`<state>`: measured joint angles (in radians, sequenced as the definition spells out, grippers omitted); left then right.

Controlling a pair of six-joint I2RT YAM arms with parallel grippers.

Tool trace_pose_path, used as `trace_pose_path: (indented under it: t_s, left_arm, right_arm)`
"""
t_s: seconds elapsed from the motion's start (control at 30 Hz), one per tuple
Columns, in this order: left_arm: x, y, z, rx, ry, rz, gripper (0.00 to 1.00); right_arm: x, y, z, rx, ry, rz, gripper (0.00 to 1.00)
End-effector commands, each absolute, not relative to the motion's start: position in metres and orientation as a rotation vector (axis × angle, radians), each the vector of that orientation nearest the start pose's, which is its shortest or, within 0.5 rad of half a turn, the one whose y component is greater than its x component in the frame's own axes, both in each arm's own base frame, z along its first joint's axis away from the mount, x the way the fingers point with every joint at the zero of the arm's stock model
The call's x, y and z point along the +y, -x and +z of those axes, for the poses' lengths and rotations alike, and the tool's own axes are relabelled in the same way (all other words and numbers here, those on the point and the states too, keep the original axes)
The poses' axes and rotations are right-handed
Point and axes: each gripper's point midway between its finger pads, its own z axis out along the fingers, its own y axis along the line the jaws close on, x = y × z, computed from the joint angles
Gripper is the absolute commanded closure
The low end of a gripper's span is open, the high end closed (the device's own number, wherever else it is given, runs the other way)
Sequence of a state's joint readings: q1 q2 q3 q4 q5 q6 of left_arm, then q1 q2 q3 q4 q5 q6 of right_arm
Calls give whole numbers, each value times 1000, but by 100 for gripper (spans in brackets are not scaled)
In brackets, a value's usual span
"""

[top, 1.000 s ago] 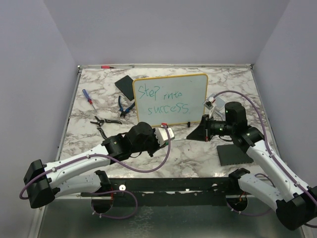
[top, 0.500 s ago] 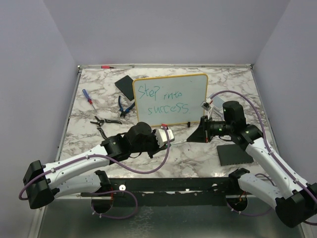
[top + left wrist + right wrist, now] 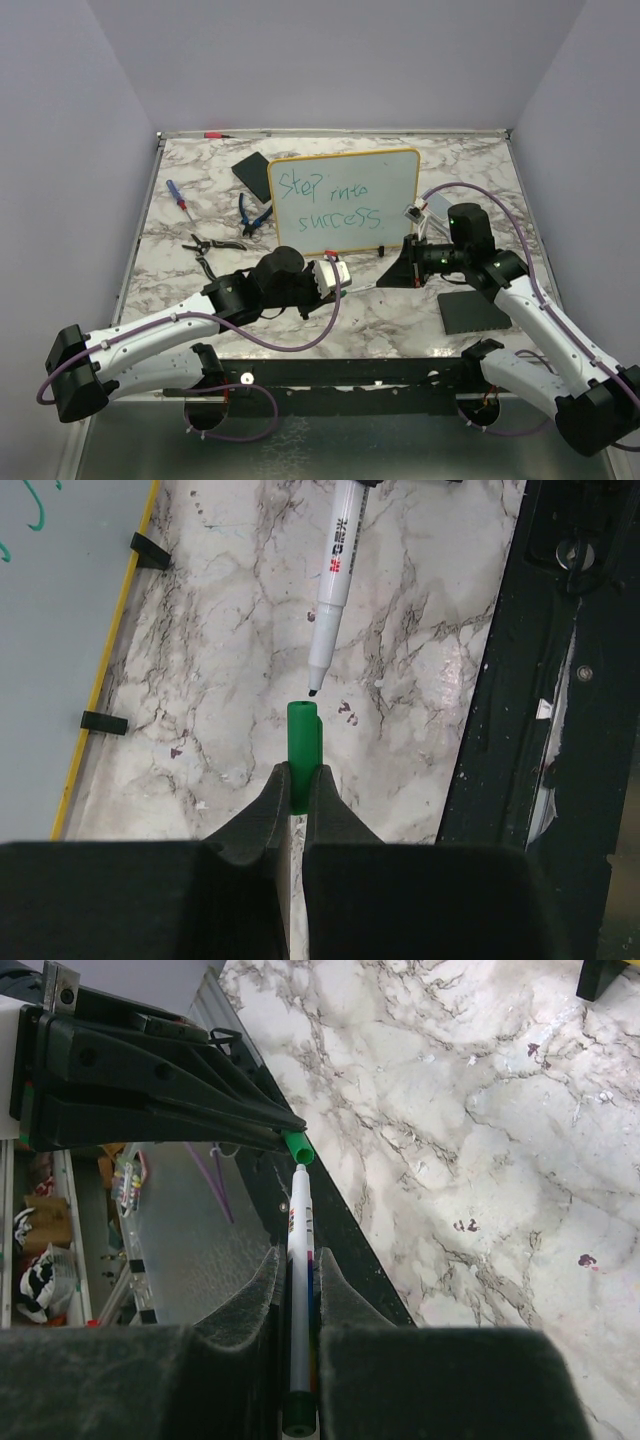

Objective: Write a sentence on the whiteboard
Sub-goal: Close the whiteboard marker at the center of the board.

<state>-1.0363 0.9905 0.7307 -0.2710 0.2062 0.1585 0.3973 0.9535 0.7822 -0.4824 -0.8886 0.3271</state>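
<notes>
Left gripper (image 3: 297,785) is clamping the green cap (image 3: 304,742), low centre of its wrist view. The marker (image 3: 333,590) is coming in from the top, tip right at the cap's mouth. Right gripper (image 3: 298,1265) is pinching that marker's barrel. The whiteboard (image 3: 396,178) is standing upper centre on the tabletop (image 3: 400,305), with the sentence (image 3: 328,200) showing in green.

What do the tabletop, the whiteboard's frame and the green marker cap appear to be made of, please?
The tabletop looks like marble-patterned laminate or stone: grey veins, slight sheen. The whiteboard frame is probably plastic: smooth, uniformly yellow-orange. The marker cap seems moulded plastic: smooth, evenly green, crisp rim.
</notes>
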Motion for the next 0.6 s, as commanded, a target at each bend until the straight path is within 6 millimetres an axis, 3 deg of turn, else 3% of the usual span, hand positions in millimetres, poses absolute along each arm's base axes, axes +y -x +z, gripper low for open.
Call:
trace_pose_path:
  t_s: [0.0, 0.57]
  left_arm:
    - [-293, -131, 175, 1678, -1345, -776, 100]
    - [-294, -130, 180, 1662, -1342, -790, 100]
  right_arm:
    - [226, -159, 215, 2172, 625, 1407, 99]
    - [228, -158, 215, 2164, 634, 1437, 99]
